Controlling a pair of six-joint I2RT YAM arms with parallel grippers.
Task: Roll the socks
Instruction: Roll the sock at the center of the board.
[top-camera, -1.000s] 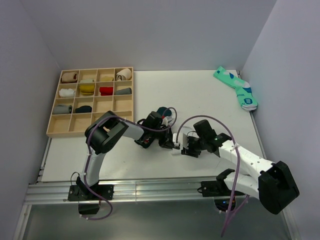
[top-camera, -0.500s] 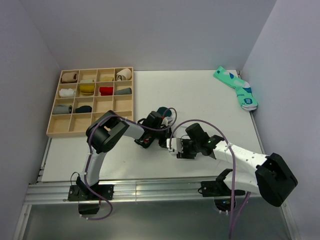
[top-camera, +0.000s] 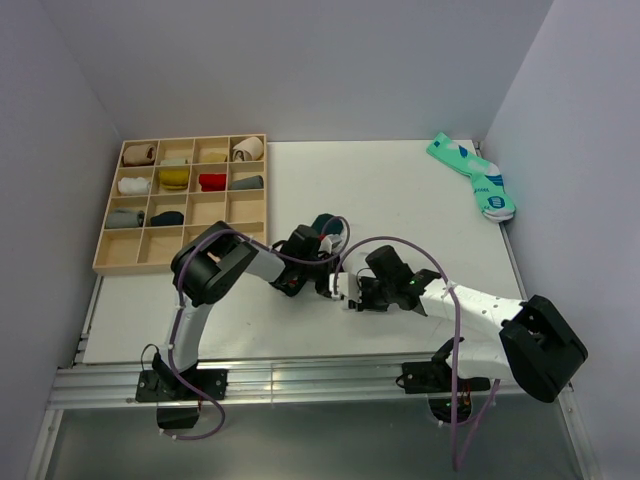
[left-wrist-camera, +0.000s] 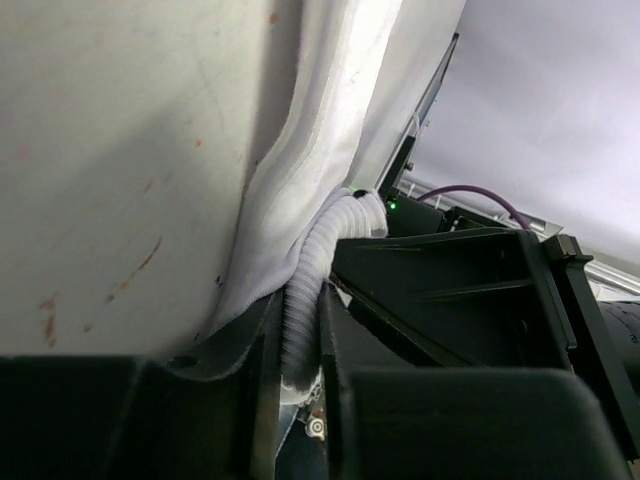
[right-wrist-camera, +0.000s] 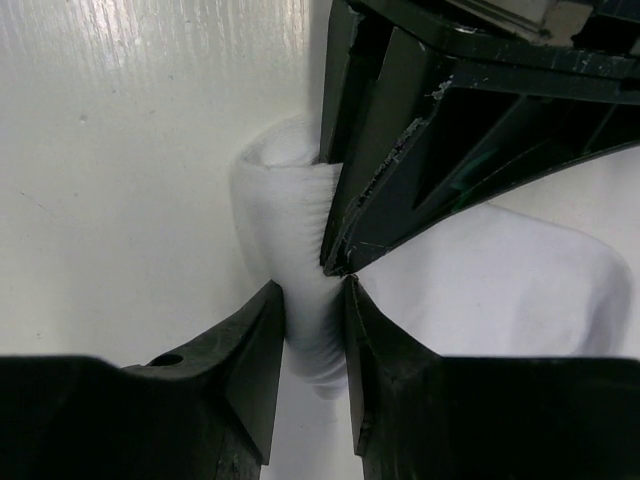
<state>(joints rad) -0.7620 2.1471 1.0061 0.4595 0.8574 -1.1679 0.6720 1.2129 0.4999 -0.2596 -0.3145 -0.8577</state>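
The white sock (left-wrist-camera: 310, 150) lies bunched on the table, mostly hidden under both grippers in the top view, where a scrap of it (top-camera: 346, 291) shows. Its ribbed edge runs between the narrow jaws of my left gripper (left-wrist-camera: 298, 340), which is shut on it. My right gripper (right-wrist-camera: 315, 300) meets it tip to tip and pinches a fold of the same white sock (right-wrist-camera: 300, 230). The left gripper's fingers (right-wrist-camera: 420, 120) fill the top of the right wrist view. The dark green sock (top-camera: 325, 224) lies stretched out under the left gripper (top-camera: 327, 280).
A wooden compartment tray (top-camera: 250, 215) with several rolled socks stands at the back left. A mint-green pair (top-camera: 472, 175) lies at the far right corner. Walls close in the table on three sides.
My right arm has slid left to the left gripper, and its jaws have closed on the white sock's fold. The left gripper has stayed in place.
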